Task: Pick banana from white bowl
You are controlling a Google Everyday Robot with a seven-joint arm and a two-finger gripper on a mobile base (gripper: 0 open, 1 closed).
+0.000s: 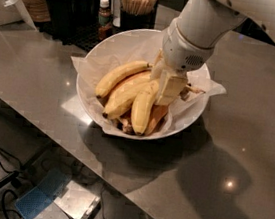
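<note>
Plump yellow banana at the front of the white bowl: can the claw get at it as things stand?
Likely yes. The claw is down inside the wide, paper-lined white bowl, at the upper end of the plump yellow banana. That banana lies atop the pile, nothing covering it.

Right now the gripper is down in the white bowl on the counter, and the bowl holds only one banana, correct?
No. The bowl holds several bananas, not one; the camera view shows at least four lying together. The rest stands: the gripper is down in the bowl on the counter, against one banana.
</note>
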